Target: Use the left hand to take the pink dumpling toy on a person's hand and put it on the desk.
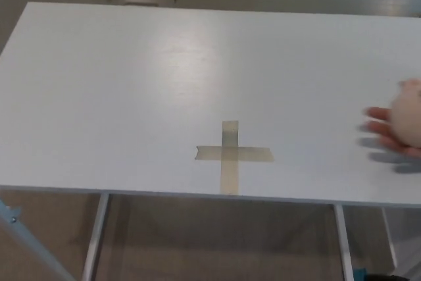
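Item: pink dumpling toy (408,114), pale and blurred, resting on a person's hand (389,137) at the right edge of the frame, over the desk (131,83). Neither robot hand shows (state cannot be told); the left should cross and close gently from above. Also: tape cross (231,154) lower centre; no obstacles.
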